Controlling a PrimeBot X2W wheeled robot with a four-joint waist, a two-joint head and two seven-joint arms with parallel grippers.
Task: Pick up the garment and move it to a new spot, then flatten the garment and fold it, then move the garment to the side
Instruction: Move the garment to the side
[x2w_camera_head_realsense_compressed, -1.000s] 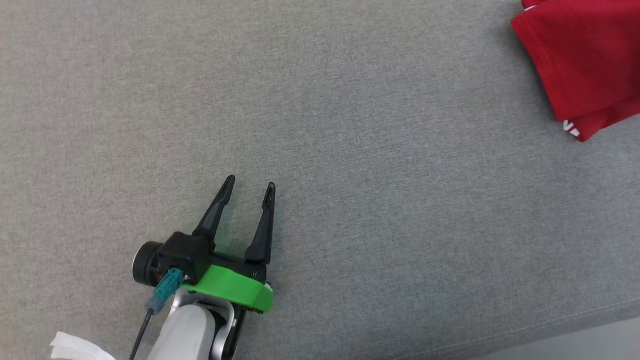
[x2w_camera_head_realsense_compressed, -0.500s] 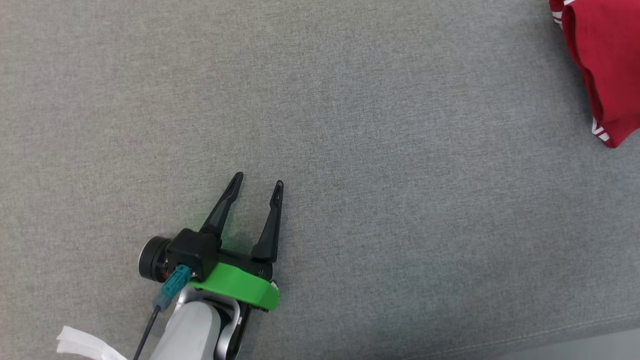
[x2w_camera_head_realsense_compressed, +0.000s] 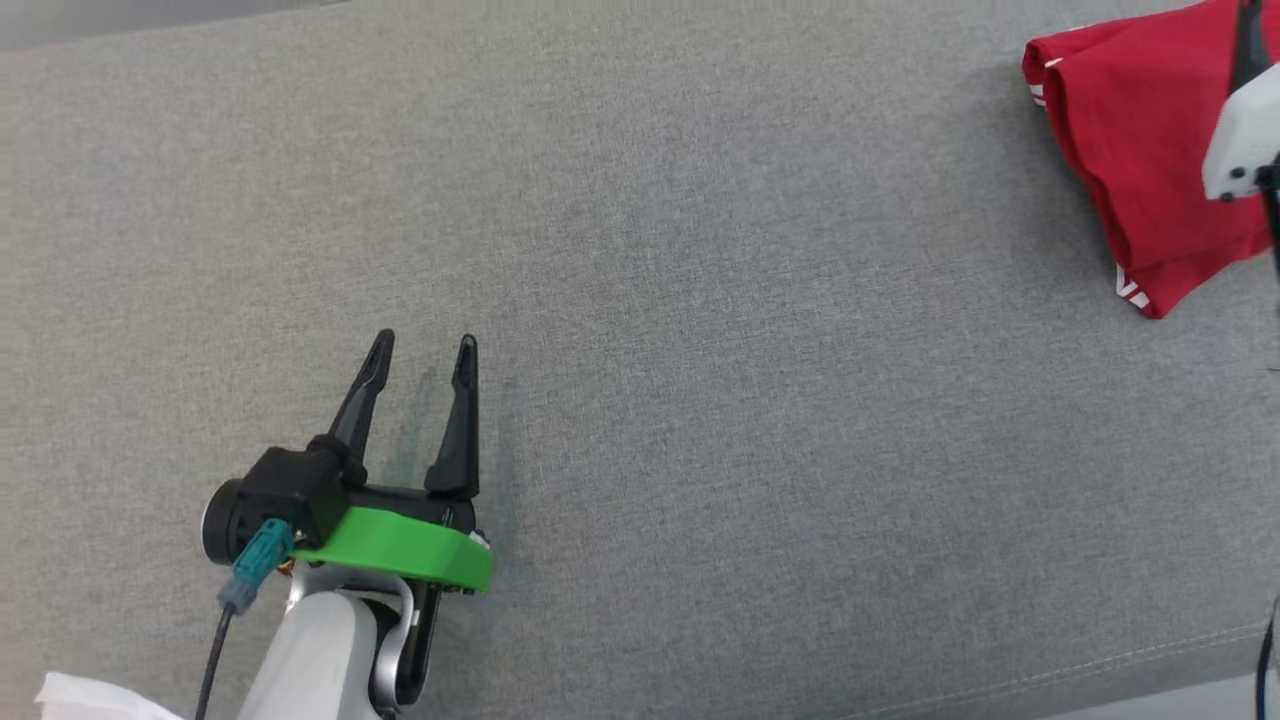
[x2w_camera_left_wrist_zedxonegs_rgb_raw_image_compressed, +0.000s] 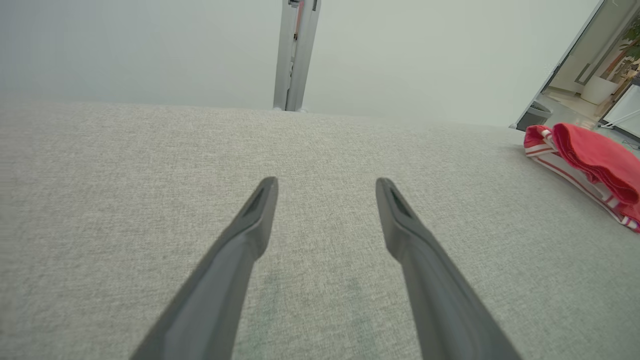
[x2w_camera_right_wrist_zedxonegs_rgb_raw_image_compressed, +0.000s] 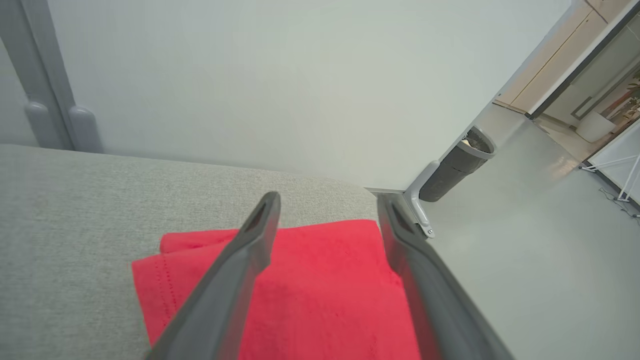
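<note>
- Grey fabric surface (x2w_camera_head_realsense_compressed: 700, 350) spans the head view; left gripper (x2w_camera_head_realsense_compressed: 425, 340) sits at lower left above it, fingers pointing up the view, jaws open with bare fabric between them; green collar (x2w_camera_head_realsense_compressed: 400, 545) rings the gripper base; teal connector (x2w_camera_head_realsense_compressed: 255, 565) plugs in on its left side.
- Head view, upper right: red garment (x2w_camera_head_realsense_compressed: 1130, 130) lies folded on the surface, well apart from the left gripper; white stripes show at its lower corner; white housing (x2w_camera_head_realsense_compressed: 1240, 140) of the right arm overlaps the garment's right part.
- Left wrist view: left gripper (x2w_camera_left_wrist_zedxonegs_rgb_raw_image_compressed: 326, 184) shows both dark fingers spread wide, nothing held; red garment (x2w_camera_left_wrist_zedxonegs_rgb_raw_image_compressed: 595, 160) lies at the far right on the surface, a striped white-and-red edge along its near side; grey post (x2w_camera_left_wrist_zedxonegs_rgb_raw_image_compressed: 295, 50) stands upright behind the surface against a pale wall (x2w_camera_left_wrist_zedxonegs_rgb_raw_image_compressed: 425, 60).
- Right wrist view: right gripper (x2w_camera_right_wrist_zedxonegs_rgb_raw_image_compressed: 328, 200) is over the red garment (x2w_camera_right_wrist_zedxonegs_rgb_raw_image_compressed: 320, 290), jaws open, nothing clamped between them; whether the fingers touch the cloth cannot be told; the garment lies at the end of the surface, beside the floor (x2w_camera_right_wrist_zedxonegs_rgb_raw_image_compressed: 525, 260); dark bin (x2w_camera_right_wrist_zedxonegs_rgb_raw_image_compressed: 457, 162) stands on the floor by the wall corner.
</note>
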